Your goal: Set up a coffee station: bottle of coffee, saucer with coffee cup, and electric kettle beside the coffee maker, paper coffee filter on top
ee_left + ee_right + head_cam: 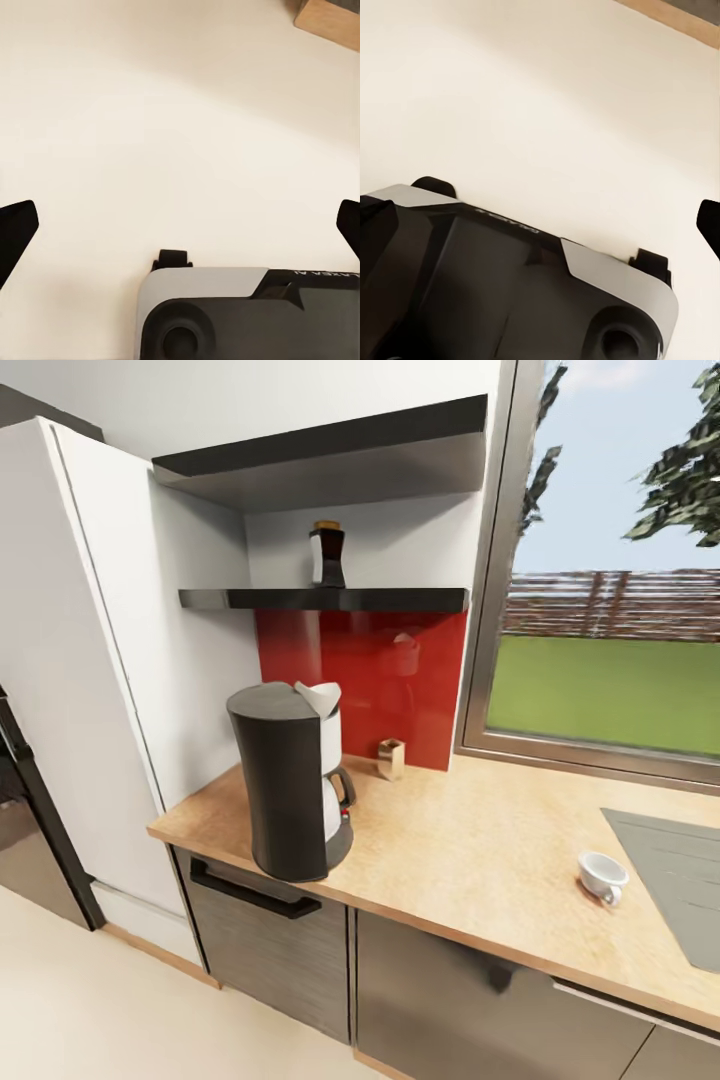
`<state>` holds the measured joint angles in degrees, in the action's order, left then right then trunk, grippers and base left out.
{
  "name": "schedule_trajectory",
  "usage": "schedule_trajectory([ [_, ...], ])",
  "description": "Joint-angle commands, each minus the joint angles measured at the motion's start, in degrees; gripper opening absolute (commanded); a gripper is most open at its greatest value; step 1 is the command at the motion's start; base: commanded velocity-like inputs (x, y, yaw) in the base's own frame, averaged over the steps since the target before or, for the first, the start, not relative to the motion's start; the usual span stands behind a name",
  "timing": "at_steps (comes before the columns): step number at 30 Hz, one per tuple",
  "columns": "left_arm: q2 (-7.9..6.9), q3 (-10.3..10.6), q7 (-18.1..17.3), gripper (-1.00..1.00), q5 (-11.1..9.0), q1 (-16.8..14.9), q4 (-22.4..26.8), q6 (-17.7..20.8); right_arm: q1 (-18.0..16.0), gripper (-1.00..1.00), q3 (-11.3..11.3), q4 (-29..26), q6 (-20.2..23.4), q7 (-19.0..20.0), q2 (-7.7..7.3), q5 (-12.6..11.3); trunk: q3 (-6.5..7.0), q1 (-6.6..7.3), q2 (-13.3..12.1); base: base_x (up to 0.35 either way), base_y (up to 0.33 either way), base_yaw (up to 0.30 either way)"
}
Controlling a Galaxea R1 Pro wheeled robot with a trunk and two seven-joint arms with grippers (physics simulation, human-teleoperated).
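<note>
Hanging over bare floor, both hands (180, 225) (540, 217) were spread apart; coffee bottle (327, 556), far above them, looked rigid, slippery, best gripped mid-body.

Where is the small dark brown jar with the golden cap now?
In the head view, the small dark brown jar stands on the glossy black shelf, above the tall dark grey coffee maker.

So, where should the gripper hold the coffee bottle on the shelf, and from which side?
Probably the dark body of the bottle of coffee, below its amber cap, coming from the front. It stands upright near the front edge of the kitchen shelf, and the upper shelf leaves little room above.
</note>
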<state>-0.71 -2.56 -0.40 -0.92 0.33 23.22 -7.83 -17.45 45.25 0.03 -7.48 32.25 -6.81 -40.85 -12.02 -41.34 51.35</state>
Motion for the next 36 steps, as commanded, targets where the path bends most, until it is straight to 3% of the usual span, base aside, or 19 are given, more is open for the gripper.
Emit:
schedule_trajectory([
  [1,0.01,-0.08,-0.04,1.00,-0.08,0.02,0.07,-0.08,-0.04,1.00,0.50,0.06,-0.23,0.19,0.01,-0.37,-0.06,-0.04,0.05,0.249,0.261,-0.195],
  [11,0.01,-0.08,-0.05,1.00,-0.10,0.02,0.07,-0.08,-0.06,1.00,0.51,0.06,-0.33,0.10,0.12,-0.37,-0.06,-0.04,0.05,0.077,0.150,-0.184],
  [28,-0.08,-0.08,-0.11,1.00,-0.08,0.02,0.07,-0.09,-0.04,1.00,0.54,0.06,-0.34,-0.14,0.69,-0.37,-0.06,-0.04,0.05,0.001,0.292,-0.008],
  [36,0.06,0.15,0.00,1.00,-0.13,0.02,0.11,-0.09,-0.04,1.00,0.52,0.06,-0.34,-0.17,0.82,-0.37,0.30,0.40,-0.76,0.000,0.054,0.000],
])
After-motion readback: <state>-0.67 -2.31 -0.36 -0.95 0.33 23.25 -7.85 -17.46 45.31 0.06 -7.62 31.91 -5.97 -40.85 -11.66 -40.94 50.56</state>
